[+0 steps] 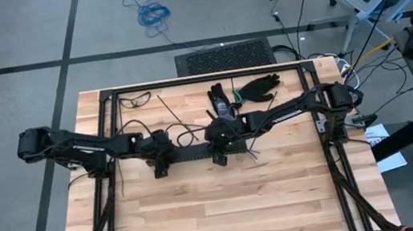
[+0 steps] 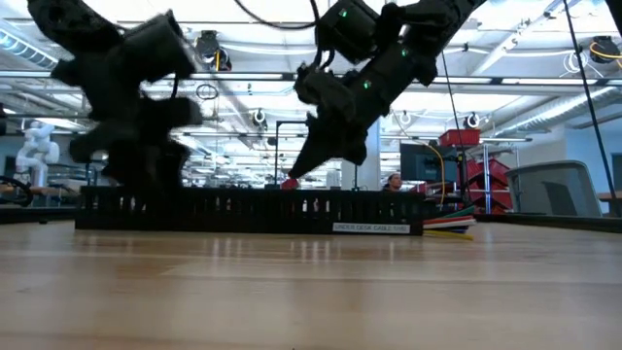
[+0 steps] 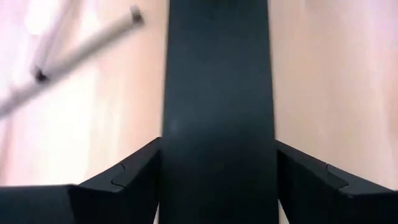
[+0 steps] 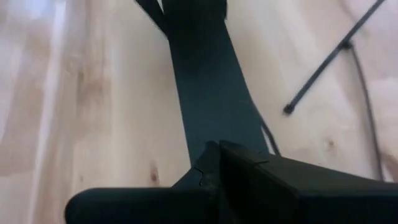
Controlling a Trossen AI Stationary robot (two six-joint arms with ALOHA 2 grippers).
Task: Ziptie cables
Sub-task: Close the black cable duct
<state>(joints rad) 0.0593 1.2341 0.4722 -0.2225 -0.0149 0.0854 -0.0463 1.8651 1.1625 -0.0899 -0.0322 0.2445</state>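
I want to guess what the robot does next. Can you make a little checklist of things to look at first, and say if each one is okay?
1. Left gripper around the long black rail: ok, one finger stands on each side of it.
2. Right gripper shut: ok, fingers together just above the rail.
3. Rail flat on the table: ok in the low view.
4. Cables at the rail's end: ok, coloured tips poke out there.
5. A ziptie in a gripper: not ok, one lies loose on the wood.
6. Cables tied together: cannot tell.
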